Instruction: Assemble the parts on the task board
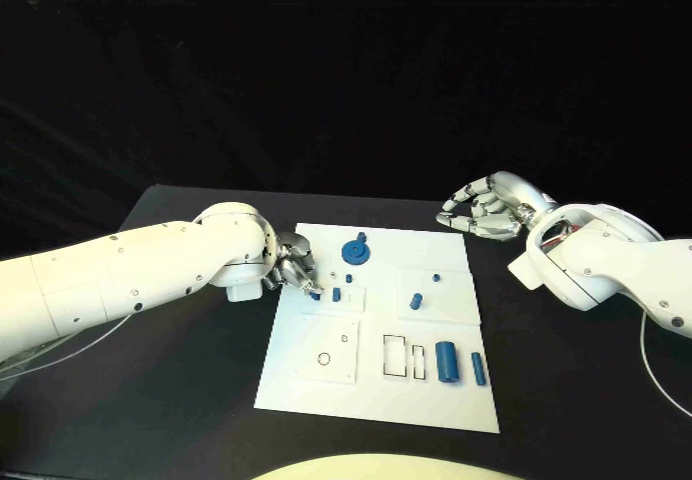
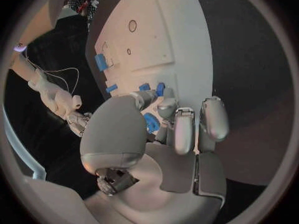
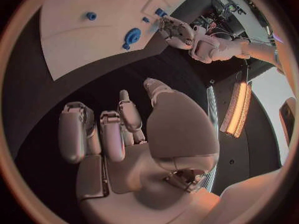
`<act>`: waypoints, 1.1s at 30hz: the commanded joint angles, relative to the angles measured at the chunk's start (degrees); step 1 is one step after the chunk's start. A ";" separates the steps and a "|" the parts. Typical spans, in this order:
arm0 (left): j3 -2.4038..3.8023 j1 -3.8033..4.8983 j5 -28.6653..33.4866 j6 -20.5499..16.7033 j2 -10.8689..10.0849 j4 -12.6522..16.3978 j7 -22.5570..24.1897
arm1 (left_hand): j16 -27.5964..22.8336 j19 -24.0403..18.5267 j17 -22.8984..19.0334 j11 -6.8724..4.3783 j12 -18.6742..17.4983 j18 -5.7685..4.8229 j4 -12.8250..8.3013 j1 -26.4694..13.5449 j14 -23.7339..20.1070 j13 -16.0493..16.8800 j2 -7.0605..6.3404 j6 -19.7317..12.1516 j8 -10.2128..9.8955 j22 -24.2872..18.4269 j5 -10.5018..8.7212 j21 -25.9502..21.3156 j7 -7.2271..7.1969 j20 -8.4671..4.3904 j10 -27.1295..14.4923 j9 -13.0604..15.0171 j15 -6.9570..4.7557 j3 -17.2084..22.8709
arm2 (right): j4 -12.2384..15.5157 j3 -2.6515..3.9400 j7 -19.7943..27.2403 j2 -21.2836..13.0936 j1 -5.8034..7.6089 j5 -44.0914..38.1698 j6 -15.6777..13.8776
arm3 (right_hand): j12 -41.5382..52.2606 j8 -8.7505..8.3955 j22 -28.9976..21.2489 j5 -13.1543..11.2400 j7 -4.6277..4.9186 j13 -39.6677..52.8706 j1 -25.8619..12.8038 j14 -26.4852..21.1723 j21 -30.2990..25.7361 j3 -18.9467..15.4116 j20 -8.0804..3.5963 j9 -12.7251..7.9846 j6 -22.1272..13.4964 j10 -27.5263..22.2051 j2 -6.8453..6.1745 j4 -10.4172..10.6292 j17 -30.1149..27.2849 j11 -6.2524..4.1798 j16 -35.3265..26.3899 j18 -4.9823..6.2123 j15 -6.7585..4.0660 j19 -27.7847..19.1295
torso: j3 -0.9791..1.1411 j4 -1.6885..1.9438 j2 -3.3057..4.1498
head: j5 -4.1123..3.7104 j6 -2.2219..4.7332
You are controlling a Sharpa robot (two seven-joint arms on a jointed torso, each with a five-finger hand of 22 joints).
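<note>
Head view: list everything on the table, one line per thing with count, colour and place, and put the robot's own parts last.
table: one, black, under everything.
task board: one, white, in the middle of the table, with outlined recesses on its near half.
round part: one, blue, disc-shaped, on the board's far edge.
cylinder parts: two, blue, lying side by side at the board's near right.
small parts: a few, blue, in the board's middle band; exact count unclear.
left hand: one, silver, at the board's left edge, fingers on or at a small blue piece; hold unclear.
right hand: one, silver, beyond the board's far right corner, fingers curled, holding nothing.
</note>
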 commanded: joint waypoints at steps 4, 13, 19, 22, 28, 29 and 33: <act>-0.11 -0.18 0.30 1.01 0.35 -0.12 -0.12 | 0.29 0.32 6.47 -0.31 0.07 -0.22 -5.29 -2.92 3.67 -0.14 -1.00 1.12 0.07 0.06 -0.14 0.15 -0.96 -0.06 0.38 -0.01 -0.53 5.81 | 0.05 0.01 0.63 -0.02 -0.06 -0.48 0.63 | 0.13 0.30 10.32 0.25 0.02 0.02 -0.11 4.74 -0.37 -0.28 -0.04 -0.07 -0.30 -0.34 0.48 -0.05 10.65 -0.03 -0.19 1.10 -0.05 -0.37 | 0.02 -0.03 0.00 | 0.05 -0.01; -0.12 -0.18 0.55 1.01 0.60 -0.43 -0.10 | 0.34 0.36 6.56 -0.52 0.04 -0.23 -2.52 -6.63 3.69 -0.15 -1.75 2.07 -0.13 0.09 -0.37 0.05 -1.24 -0.31 0.35 -0.23 -0.75 2.27 | 0.08 0.01 0.63 -0.10 -0.07 -0.47 0.57 | 0.07 0.36 10.31 0.27 0.02 -0.05 -0.08 4.74 -0.47 -0.38 -0.04 -0.08 -0.35 -0.40 0.53 -0.06 10.63 -0.03 -0.21 1.12 -0.05 -0.40 | 0.03 -0.07 -0.01 | -0.04 -0.08; -0.14 -0.18 0.57 1.06 0.70 -0.61 -0.10 | 0.35 0.42 6.56 -0.56 0.12 -0.25 -1.63 -7.52 3.69 0.02 -2.06 2.40 -0.21 0.14 -0.38 0.03 -1.28 -0.37 0.39 -0.31 -0.79 0.61 | 0.10 0.01 0.64 -0.14 -0.07 -0.46 0.55 | 0.07 0.36 10.31 0.27 0.02 -0.05 -0.08 4.74 -0.47 -0.38 -0.04 -0.08 -0.35 -0.40 0.53 -0.06 10.63 -0.03 -0.21 1.12 -0.05 -0.40 | 0.02 -0.03 0.01 | -0.16 -0.10; -0.14 -0.18 0.55 1.00 0.75 -0.70 -0.11 | 0.37 0.47 6.59 -0.55 0.18 -0.26 -0.90 -8.12 3.69 0.13 -2.14 2.57 -0.28 0.21 -0.39 0.04 -1.27 -0.39 0.43 -0.35 -0.80 -0.55 | 0.12 0.01 0.64 -0.16 -0.07 -0.45 0.53 | 0.07 0.36 10.31 0.27 0.02 -0.05 -0.08 4.74 -0.47 -0.38 -0.04 -0.08 -0.35 -0.40 0.53 -0.06 10.63 -0.03 -0.21 1.12 -0.05 -0.40 | 0.01 -0.03 0.00 | -0.16 -0.09; -0.16 -0.18 0.54 0.37 0.84 -0.78 -0.10 | 0.31 0.43 6.47 -0.49 0.09 -0.25 0.93 -9.32 3.65 0.03 -2.32 2.79 -0.46 0.13 -0.36 -0.07 -1.20 -0.39 0.30 -0.44 -0.75 -3.56 | 0.18 0.01 0.62 -0.20 -0.07 -0.45 0.48 | 0.12 0.37 10.32 0.25 0.03 -0.01 -0.12 4.73 -0.47 -0.44 -0.04 -0.09 -0.39 -0.37 0.53 -0.04 10.62 -0.03 -0.22 1.12 -0.05 -0.39 | 0.01 -0.02 -0.01 | -0.14 -0.10; -0.16 -0.18 0.54 0.25 0.84 -0.77 -0.09 | 0.27 0.40 6.37 -0.48 0.04 -0.24 1.09 -9.37 3.63 -0.05 -2.29 2.79 -0.48 0.08 -0.32 -0.09 -1.19 -0.39 0.25 -0.44 -0.75 -3.82 | 0.19 0.01 0.62 -0.21 -0.07 -0.45 0.47 | 0.08 0.37 10.29 0.24 0.03 -0.06 -0.13 4.73 -0.55 -0.45 -0.04 -0.09 -0.39 -0.41 0.54 -0.03 10.62 -0.02 -0.21 1.13 -0.05 -0.43 | 0.01 -0.02 -0.02 | -0.14 -0.08; -0.17 -0.18 0.45 -0.05 0.81 -0.78 -0.11 | 0.16 0.29 6.15 -0.44 -0.15 -0.20 1.55 -9.50 3.56 -0.35 -2.30 2.73 -0.57 -0.07 -0.27 -0.20 -1.15 -0.39 0.04 -0.47 -0.74 -4.68 | 0.24 0.01 0.64 -0.23 -0.07 -0.44 0.40 | 0.02 0.39 10.32 0.15 0.04 -0.11 -0.21 4.72 -0.47 -0.50 -0.04 -0.09 -0.40 -0.46 0.55 0.00 10.58 -0.02 -0.24 1.11 -0.05 -0.39 | 0.00 -0.03 -0.02 | -0.15 -0.05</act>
